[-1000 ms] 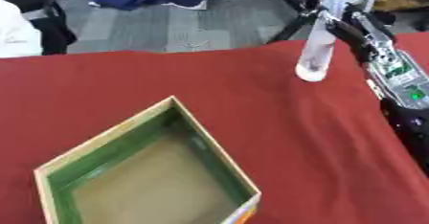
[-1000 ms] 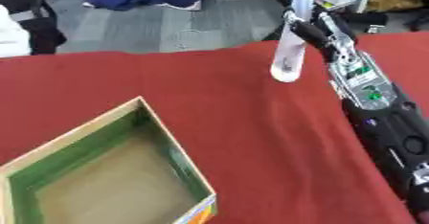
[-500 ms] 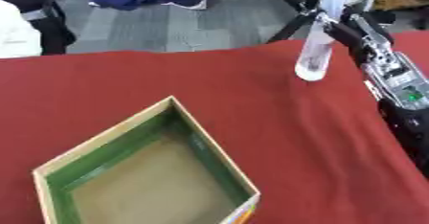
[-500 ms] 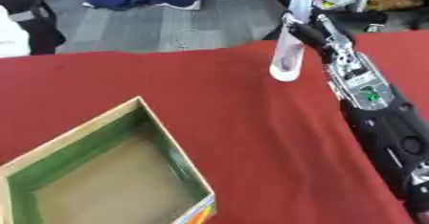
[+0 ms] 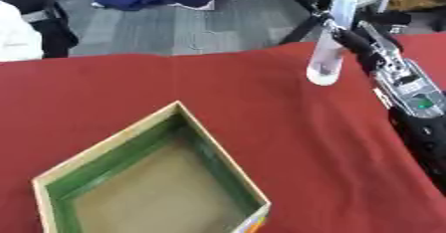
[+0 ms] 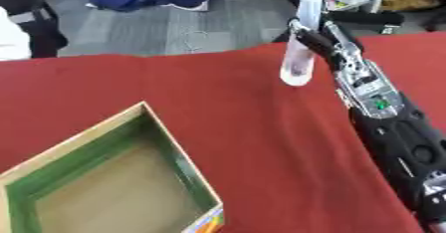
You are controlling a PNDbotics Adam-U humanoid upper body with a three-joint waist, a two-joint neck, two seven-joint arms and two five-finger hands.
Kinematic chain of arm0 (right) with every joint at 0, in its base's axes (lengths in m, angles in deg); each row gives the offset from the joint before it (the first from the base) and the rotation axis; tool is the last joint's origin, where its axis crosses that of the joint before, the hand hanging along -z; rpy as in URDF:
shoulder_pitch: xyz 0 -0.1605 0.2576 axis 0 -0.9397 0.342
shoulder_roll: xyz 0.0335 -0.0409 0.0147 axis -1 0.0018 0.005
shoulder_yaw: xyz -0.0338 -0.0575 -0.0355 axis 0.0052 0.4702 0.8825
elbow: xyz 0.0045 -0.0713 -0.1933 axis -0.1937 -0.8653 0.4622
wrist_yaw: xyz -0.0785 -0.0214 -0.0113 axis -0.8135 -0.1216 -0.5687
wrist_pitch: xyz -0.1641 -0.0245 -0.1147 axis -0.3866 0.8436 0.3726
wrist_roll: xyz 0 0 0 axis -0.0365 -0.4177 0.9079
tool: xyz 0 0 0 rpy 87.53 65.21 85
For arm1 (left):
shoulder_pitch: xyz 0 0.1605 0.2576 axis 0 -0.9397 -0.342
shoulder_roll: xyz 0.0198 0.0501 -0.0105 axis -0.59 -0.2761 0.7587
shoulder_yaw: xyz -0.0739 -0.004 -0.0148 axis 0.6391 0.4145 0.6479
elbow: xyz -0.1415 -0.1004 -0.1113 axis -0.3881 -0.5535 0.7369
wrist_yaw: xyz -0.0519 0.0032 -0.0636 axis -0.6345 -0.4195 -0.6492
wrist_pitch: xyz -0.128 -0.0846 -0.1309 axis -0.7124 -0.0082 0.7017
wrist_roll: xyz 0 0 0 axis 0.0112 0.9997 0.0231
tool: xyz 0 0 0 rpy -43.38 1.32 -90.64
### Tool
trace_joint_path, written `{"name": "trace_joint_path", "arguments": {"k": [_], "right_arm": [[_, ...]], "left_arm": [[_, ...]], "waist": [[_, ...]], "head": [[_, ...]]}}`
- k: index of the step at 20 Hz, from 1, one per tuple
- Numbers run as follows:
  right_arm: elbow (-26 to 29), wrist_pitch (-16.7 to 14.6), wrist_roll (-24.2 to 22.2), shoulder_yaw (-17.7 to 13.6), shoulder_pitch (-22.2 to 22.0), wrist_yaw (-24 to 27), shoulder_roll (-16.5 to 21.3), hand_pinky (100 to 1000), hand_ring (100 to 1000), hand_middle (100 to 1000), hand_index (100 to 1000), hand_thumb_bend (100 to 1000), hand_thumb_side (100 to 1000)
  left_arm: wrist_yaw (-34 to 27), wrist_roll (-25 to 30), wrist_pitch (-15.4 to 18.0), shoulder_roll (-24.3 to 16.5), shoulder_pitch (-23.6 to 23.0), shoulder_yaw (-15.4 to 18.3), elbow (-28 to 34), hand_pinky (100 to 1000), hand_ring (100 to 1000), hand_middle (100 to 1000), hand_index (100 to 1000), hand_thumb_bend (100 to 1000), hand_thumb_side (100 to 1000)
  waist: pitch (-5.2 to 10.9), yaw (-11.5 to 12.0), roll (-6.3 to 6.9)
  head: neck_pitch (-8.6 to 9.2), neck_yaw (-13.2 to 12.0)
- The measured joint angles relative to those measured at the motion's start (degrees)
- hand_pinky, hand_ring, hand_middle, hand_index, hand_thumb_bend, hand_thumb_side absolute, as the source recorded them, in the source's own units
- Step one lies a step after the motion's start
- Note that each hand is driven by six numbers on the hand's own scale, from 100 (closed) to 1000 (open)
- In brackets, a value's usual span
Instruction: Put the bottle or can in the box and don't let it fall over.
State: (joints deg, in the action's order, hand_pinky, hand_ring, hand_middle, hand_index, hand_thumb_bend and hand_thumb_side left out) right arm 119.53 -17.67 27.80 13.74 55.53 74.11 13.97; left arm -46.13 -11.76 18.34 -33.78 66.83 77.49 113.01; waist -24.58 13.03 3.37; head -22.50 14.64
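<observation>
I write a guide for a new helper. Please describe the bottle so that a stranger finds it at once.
Start at the red table and go to its far right edge, where the right hand reaches in. Its fingers are open round a tall, clear bottle, standing upright on the cloth. The only other thing there is the open, green-lined box.

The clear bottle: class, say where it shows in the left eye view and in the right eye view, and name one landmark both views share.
Left eye view: the clear bottle is upper right, between the right hand's open fingers, standing on the red table.
Right eye view: it sits nearer top centre, right of the middle.
Shared landmark: the open box with green inner walls, lower left in both.
</observation>
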Motion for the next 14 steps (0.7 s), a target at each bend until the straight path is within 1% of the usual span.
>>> {"name": "trace_joint_path", "arguments": {"k": [2, 3, 4, 5, 6, 7, 10, 12, 14], "right_arm": [[-0.05, 0.06, -0.09, 0.00, -0.18, 0.20, -0.01, 920, 866, 729, 916, 100, 486], [-0.09, 0.10, -0.13, 0.00, -0.25, 0.31, -0.02, 914, 846, 701, 904, 100, 457], [-0.11, 0.14, -0.17, 0.00, -0.29, 0.40, -0.03, 914, 846, 701, 904, 100, 457], [-0.11, 0.17, -0.18, 0.00, -0.29, 0.45, -0.03, 907, 818, 666, 894, 100, 444], [-0.13, 0.20, -0.17, 0.00, -0.31, 0.55, -0.06, 906, 815, 664, 893, 100, 441], [-0.14, 0.23, -0.15, 0.00, -0.32, 0.77, -0.11, 903, 807, 657, 889, 100, 418], [-0.29, 0.41, 0.02, 0.00, -0.50, 1.66, -0.49, 908, 823, 679, 896, 100, 408], [-0.33, 0.41, 0.11, -0.01, -0.89, 2.56, -0.58, 907, 860, 730, 918, 100, 413], [-0.46, 0.28, 0.25, -0.01, -1.17, 3.70, -0.97, 934, 864, 751, 932, 100, 421]], "left_arm": [[-0.02, 0.02, 0.02, 0.00, 0.02, 0.00, 0.00, 721, 945, 832, 759, 113, 868], [-0.07, 0.03, 0.03, 0.00, 0.04, 0.00, 0.00, 721, 945, 832, 758, 113, 868], [-0.14, 0.04, 0.03, 0.01, 0.07, 0.00, 0.00, 721, 945, 832, 758, 113, 868], [-0.20, 0.05, 0.03, 0.01, 0.09, 0.00, 0.00, 721, 945, 832, 758, 114, 868], [-0.24, 0.08, 0.03, 0.01, 0.10, 0.00, 0.00, 721, 945, 832, 758, 114, 868], [-0.32, 0.12, 0.04, 0.01, 0.11, 0.00, 0.00, 721, 945, 831, 758, 114, 868], [-0.40, 0.25, 0.10, 0.01, 0.13, 0.00, 0.00, 721, 944, 831, 757, 115, 868], [-0.40, 0.37, 0.09, 0.01, 0.13, 0.00, 0.00, 720, 943, 829, 756, 114, 868], [-0.41, 0.46, 0.08, 0.02, 0.14, 0.01, 0.00, 720, 943, 828, 755, 114, 867]], "waist": [[-0.07, 0.01, 0.00], [-0.08, 0.01, 0.00], [-0.08, 0.02, 0.00], [-0.09, 0.02, -0.01], [-0.09, 0.02, -0.02], [-0.09, 0.02, -0.03], [-0.09, 0.03, -0.07], [-0.09, 0.04, -0.08], [-0.09, 0.04, -0.08]], "head": [[0.01, 0.05], [0.02, 0.06], [0.02, 0.06], [0.02, 0.06], [0.02, 0.06], [0.03, 0.06], [0.03, 0.06], [0.03, 0.06], [0.03, 0.06]]}}
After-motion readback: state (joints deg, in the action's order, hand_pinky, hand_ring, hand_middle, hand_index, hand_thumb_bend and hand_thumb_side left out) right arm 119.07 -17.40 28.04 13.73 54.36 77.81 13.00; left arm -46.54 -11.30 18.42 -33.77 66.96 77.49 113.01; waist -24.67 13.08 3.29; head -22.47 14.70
